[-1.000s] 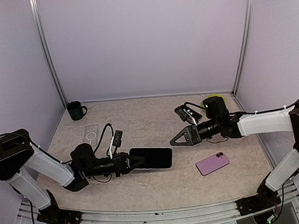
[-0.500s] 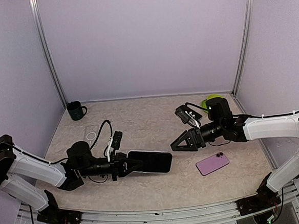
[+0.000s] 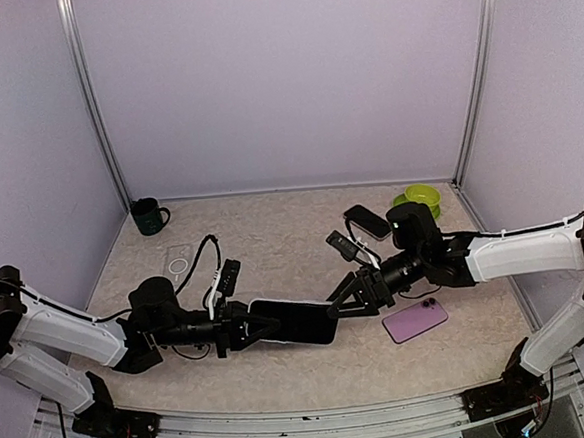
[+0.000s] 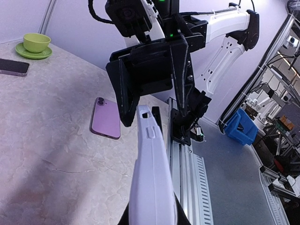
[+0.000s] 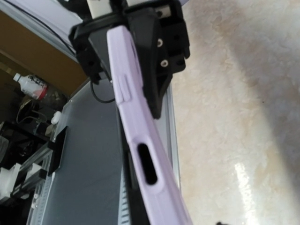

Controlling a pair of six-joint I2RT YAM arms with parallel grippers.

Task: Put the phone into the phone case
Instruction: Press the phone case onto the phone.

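My left gripper is shut on one end of a lilac phone case and holds it upright on its long edge above the table; from above its front side looks black. The left wrist view shows the case edge-on, running away from the jaws. My right gripper is open, its jaws standing on either side of the case's far end, with gaps to it in the left wrist view. The right wrist view shows the case's edge with a slot cutout. A purple phone lies camera side up on the table to the right.
A black phone and a green cup on a saucer sit at the back right. A dark mug stands at the back left, with a clear case in front of it. Cables trail by the left arm.
My right gripper has moved toward the front of the table, to the far end of the held case. The left gripper has shifted slightly with the case.
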